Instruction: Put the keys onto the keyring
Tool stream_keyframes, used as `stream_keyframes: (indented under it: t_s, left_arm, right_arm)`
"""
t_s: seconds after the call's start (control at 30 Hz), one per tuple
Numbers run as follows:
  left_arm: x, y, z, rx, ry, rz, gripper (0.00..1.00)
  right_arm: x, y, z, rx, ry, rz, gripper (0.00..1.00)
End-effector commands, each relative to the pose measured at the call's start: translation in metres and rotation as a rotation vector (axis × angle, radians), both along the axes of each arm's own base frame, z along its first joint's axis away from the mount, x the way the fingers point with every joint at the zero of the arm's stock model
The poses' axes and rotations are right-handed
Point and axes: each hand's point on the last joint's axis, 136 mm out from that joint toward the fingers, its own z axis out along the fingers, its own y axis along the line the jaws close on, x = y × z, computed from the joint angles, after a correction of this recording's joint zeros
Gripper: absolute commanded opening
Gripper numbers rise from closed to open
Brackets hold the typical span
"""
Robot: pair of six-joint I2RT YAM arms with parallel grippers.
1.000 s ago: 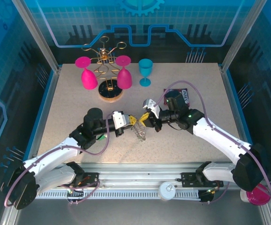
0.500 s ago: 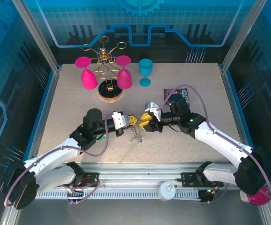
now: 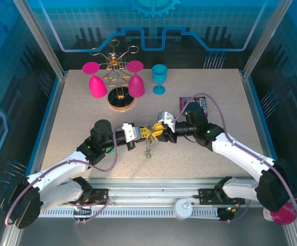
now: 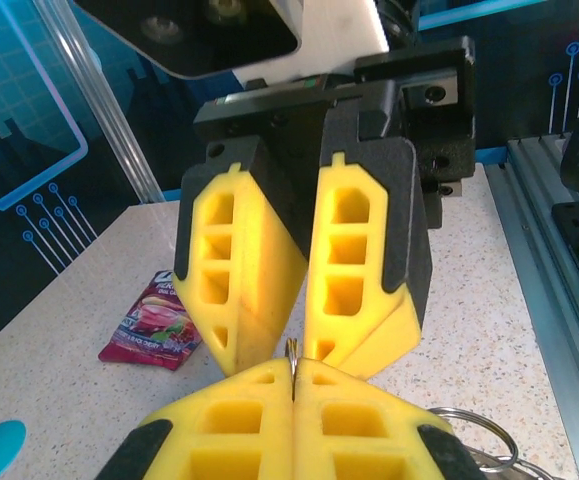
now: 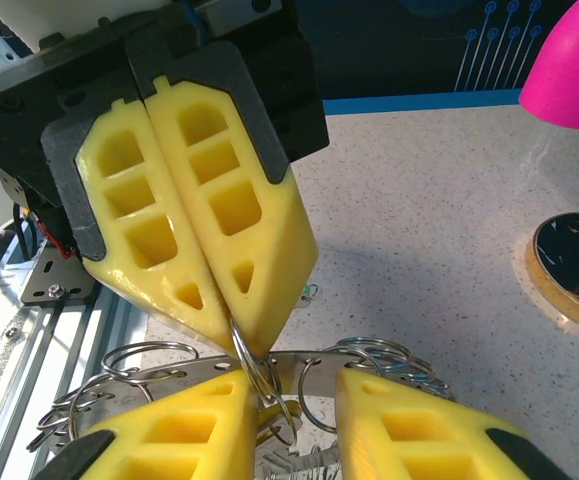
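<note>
Near the middle of the top view, the left gripper (image 3: pixel 143 132) and the right gripper (image 3: pixel 158 131) are meeting tip to tip above the speckled table (image 3: pixel 215 154). The left gripper's yellow fingers (image 5: pixel 209 220) are pressing flat together and pinching a thin silver keyring (image 5: pixel 241 345) at their very tips. In the left wrist view the ring's edge is poking up from the seam between them at lower centre.

The right gripper's jaws are standing apart. In the right wrist view they are sitting at the bottom, either side of a tangle of linked silver rings (image 5: pixel 369 355). Whether they are touching the metal cannot be told.

In the top view the keys (image 3: pixel 148 149) are dangling as a small bunch just below the two grippers, too small for their colours to be made out.

A snack packet (image 4: pixel 154 320) is lying on the table at the left of the left wrist view. In the upper left of the top view, two pink wine glasses (image 3: pixel 95 82) are hanging upside down on a gold rack (image 3: pixel 118 57) with a round wooden base (image 3: pixel 121 101). A teal goblet (image 3: pixel 159 77) is standing just to its right.
</note>
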Motion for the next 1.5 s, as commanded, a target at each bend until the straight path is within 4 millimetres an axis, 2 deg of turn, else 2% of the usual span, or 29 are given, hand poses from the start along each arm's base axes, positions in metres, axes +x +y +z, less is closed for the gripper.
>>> stream_keyframes:
  t_s: [0.0,0.07,0.13,0.23,0.3,0.33,0.57,0.73,0.9,1.0,1.07,1.17,1.23,1.33,1.47]
  left_arm:
    - [-0.008,-0.004,0.013,-0.054,-0.032,-0.044,0.00]
    - [-0.008,-0.004,0.015,-0.064,-0.032,-0.045,0.00]
    - [-0.007,-0.004,0.014,-0.064,-0.026,-0.042,0.00]
    - [-0.004,-0.001,0.010,-0.056,-0.017,-0.011,0.00]
    - [0.000,0.002,0.006,-0.033,-0.009,0.024,0.02]
    - [0.001,0.004,0.004,-0.014,-0.007,0.035,0.05]
    - [0.004,0.008,-0.007,0.113,0.022,0.056,0.10]
    - [0.005,0.011,-0.009,0.166,0.032,0.065,0.11]
    - [0.004,0.009,-0.010,0.176,0.039,0.050,0.11]
    - [0.005,0.007,-0.008,0.173,0.035,0.044,0.00]
    - [0.004,0.007,-0.006,0.164,0.026,0.042,0.00]
    - [0.003,0.007,-0.002,0.120,0.007,0.039,0.00]
    - [0.002,0.005,0.001,0.087,-0.002,0.033,0.00]
    - [0.001,0.003,0.001,0.065,-0.003,0.022,0.00]
    - [0.000,0.003,0.002,0.045,-0.010,0.017,0.00]
  right_arm:
    - [0.000,0.004,0.010,0.032,-0.036,0.041,0.25]
    - [0.000,0.005,0.011,0.037,-0.035,0.047,0.17]
    - [-0.001,0.006,0.015,0.048,-0.043,0.052,0.00]
    - [-0.002,0.004,0.019,0.043,-0.056,0.050,0.00]
    - [-0.005,0.000,0.013,0.007,-0.051,0.046,0.00]
    - [-0.004,0.001,0.023,-0.004,-0.075,0.046,0.00]
    - [-0.014,-0.001,0.006,-0.237,-0.086,0.083,0.00]
    - [-0.019,0.001,0.006,-0.352,-0.113,0.108,0.00]
    - [-0.026,0.012,0.020,-0.344,-0.131,0.141,0.00]
    - [-0.025,0.014,0.029,-0.288,-0.128,0.131,0.00]
    - [-0.020,0.011,0.031,-0.232,-0.111,0.101,0.00]
    - [-0.008,0.000,0.032,-0.099,-0.069,0.052,0.25]
    - [-0.002,-0.005,0.027,-0.040,-0.049,0.029,0.34]
    - [0.000,-0.007,0.018,-0.030,-0.007,0.027,0.36]
    - [-0.004,-0.005,0.016,-0.016,0.014,0.051,0.37]
